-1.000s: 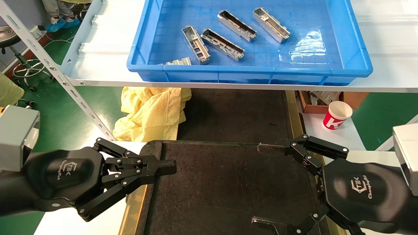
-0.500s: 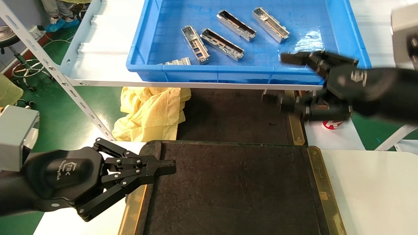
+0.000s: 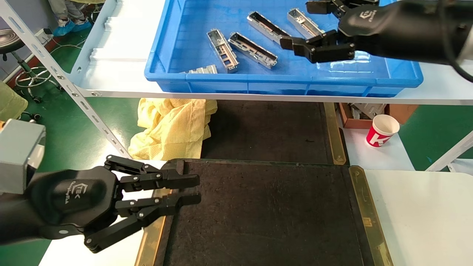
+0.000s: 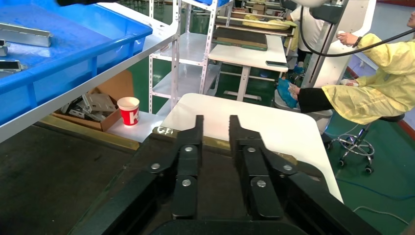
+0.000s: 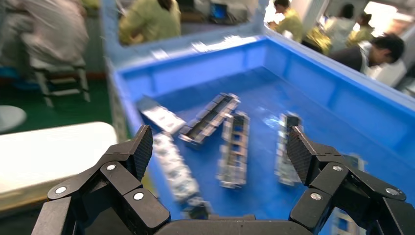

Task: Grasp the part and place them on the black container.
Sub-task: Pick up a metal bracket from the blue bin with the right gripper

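Observation:
Several silvery-grey parts lie loose in the blue bin (image 3: pixel 369 74) on the shelf: one part (image 3: pixel 221 50) near the middle, another part (image 3: pixel 252 45) beside it, and a third part (image 3: pixel 305 23) further right. My right gripper (image 3: pixel 301 24) hovers over that third part, open wide and holding nothing. In the right wrist view the right gripper (image 5: pixel 219 142) spans a part (image 5: pixel 234 149) lying below it, apart from it. The black container (image 3: pixel 266 214) lies in front with nothing on it. At its left edge my left gripper (image 3: pixel 194 190) is open a little and holds nothing; the left gripper (image 4: pixel 215 122) has a narrow gap.
A yellow cloth (image 3: pixel 173 125) lies below the shelf's front edge. A red paper cup (image 3: pixel 382 130) and a cardboard box (image 3: pixel 354 114) stand at the right. A slanted metal shelf post (image 3: pixel 66 85) runs at the left. Brass strips (image 3: pixel 366 218) edge the tray.
My right arm rose from the tray's right edge to above the blue bin, still open. My left gripper's fingers parted slightly; that arm stayed put.

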### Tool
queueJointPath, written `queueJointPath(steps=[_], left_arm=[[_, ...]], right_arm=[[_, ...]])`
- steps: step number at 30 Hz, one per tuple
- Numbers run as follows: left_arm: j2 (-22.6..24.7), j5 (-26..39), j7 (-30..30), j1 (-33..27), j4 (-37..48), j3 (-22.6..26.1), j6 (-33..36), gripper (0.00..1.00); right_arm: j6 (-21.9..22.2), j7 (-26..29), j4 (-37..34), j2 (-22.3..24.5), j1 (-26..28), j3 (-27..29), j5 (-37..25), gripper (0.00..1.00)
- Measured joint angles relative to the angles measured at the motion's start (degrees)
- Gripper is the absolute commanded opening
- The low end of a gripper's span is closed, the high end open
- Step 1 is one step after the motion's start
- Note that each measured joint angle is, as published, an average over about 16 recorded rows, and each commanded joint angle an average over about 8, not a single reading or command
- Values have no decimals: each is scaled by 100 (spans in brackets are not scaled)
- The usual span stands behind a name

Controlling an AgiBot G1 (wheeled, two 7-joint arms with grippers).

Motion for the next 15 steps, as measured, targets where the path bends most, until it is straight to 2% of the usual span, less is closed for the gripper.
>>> queueJointPath(steps=[8,15], left_arm=[[0,0,0,0,0,0,0,100],[0,0,0,0,0,0,0,100]], right_arm=[[1058,-586,-1266,-612,593,-216,-525,100],[1796,-919,-1934,-954,805,-300,-742,100]])
